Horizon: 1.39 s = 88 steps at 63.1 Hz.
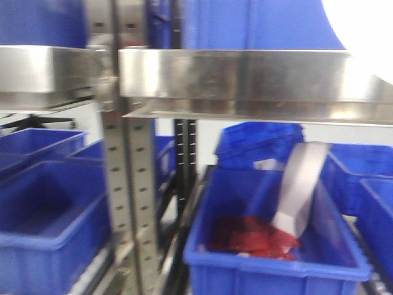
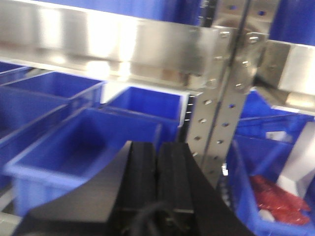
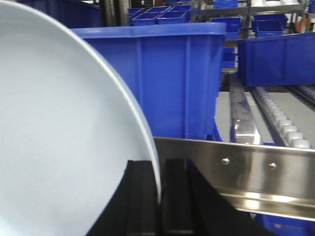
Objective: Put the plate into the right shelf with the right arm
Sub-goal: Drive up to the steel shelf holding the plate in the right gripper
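My right gripper (image 3: 158, 169) is shut on the rim of the white plate (image 3: 64, 142), which stands on edge and fills the left half of the right wrist view. The plate also shows as a white curve at the top right of the front view (image 1: 363, 31), above the rail. The right shelf's steel rail (image 3: 246, 177) runs just past the gripper, with a big blue bin (image 3: 162, 78) behind it. In the front view the rail (image 1: 245, 80) runs from the upright, left of centre, to the right edge. My left gripper (image 2: 156, 152) is shut and empty, in front of a perforated upright (image 2: 224, 108).
Blue bins fill the lower level: one with red items and a white card (image 1: 270, 239), an empty one at the left (image 1: 49, 221). A perforated upright (image 1: 132, 184) divides the two racks. Roller tracks (image 3: 280, 123) run back on the right shelf level.
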### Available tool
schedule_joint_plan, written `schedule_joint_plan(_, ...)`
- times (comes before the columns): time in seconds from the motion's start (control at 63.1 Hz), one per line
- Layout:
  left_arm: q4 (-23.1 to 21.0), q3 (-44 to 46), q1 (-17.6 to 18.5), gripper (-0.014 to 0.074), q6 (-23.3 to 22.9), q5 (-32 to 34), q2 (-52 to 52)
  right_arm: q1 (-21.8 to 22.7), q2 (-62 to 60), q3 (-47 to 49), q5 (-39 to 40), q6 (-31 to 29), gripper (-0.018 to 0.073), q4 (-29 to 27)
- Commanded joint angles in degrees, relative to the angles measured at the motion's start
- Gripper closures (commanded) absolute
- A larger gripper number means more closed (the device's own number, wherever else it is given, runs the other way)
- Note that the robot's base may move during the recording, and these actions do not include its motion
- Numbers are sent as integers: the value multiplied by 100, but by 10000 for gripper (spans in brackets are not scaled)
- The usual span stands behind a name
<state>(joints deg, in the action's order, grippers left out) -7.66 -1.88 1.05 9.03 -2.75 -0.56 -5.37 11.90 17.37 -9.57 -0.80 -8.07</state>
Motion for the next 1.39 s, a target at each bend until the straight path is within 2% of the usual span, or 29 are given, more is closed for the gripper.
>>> schedule_joint_plan(0.0,-47,-59,11,724,-40,516,-59,27,45,181,525,-37,495,-3)
schedule_joint_plan(1.283,-47,-59,11,724,-40,516,-59,27,45,181,615,-37,495,-9)
schedule_joint_plan(1.378,-47,-59,11,724,-40,516,-59,21,45,181,570,-22,495,-243)
